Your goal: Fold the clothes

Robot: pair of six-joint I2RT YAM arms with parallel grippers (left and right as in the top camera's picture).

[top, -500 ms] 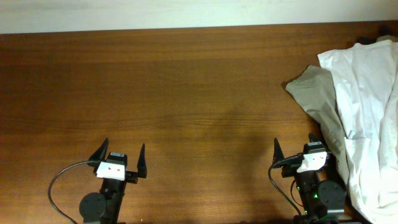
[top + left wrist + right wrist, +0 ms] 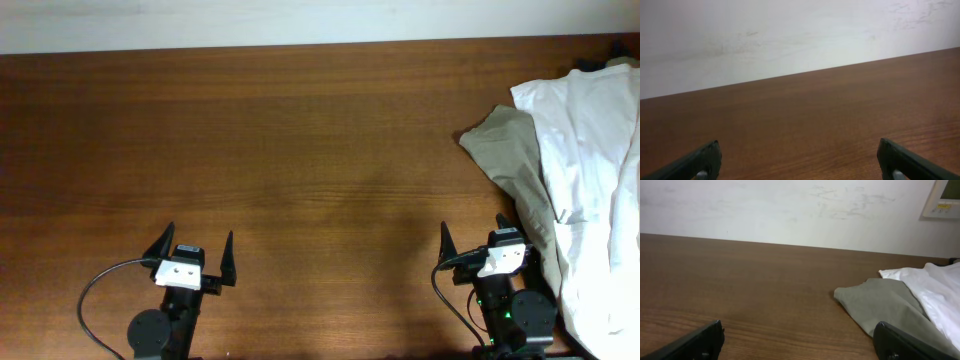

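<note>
The white T-shirt (image 2: 590, 150) lay wrinkled atop a khaki garment (image 2: 512, 165); the left gripper (image 2: 196, 250) and right gripper (image 2: 478, 238) held their fingers apart.

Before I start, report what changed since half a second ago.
Nothing visibly changed. The left arm and right arm stay parked at the near edge, jaws open. The shirt still lies heaped over the khaki garment at the right.
</note>
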